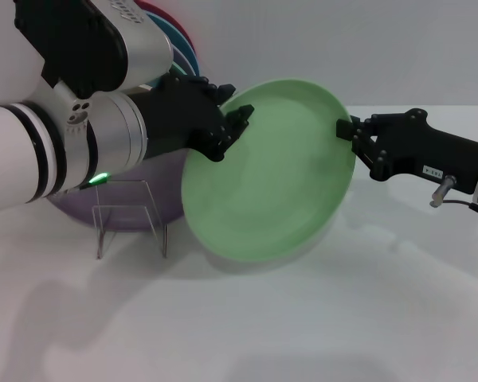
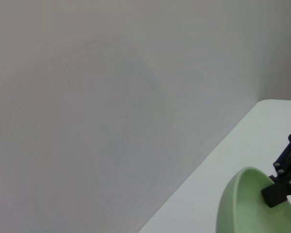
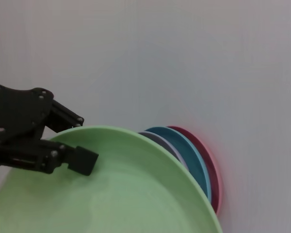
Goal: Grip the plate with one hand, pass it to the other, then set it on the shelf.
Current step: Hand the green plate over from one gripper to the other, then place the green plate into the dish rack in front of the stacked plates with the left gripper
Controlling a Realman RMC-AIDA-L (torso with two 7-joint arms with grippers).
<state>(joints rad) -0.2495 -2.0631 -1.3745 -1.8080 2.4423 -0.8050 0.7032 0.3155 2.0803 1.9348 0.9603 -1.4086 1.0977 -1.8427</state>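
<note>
The pale mint-green plate (image 1: 271,175) hangs tilted above the table between both arms. My left gripper (image 1: 233,126), the bulky black fingered hand, is closing on the plate's left rim. My right gripper (image 1: 348,132), the slim black one, is shut on its right rim. The left wrist view shows the plate (image 2: 247,208) with the right gripper (image 2: 277,191) clamped on its edge. The right wrist view shows the plate (image 3: 121,194) with the left hand (image 3: 70,158) pressing a finger on its inner face. The metal wire shelf (image 1: 131,211) stands on the table below my left forearm.
A lilac plate (image 1: 155,171) leans in the wire shelf. Several coloured plates (image 1: 179,40) stand stacked against the back wall; they also show in the right wrist view (image 3: 199,155). The white table (image 1: 303,318) stretches in front.
</note>
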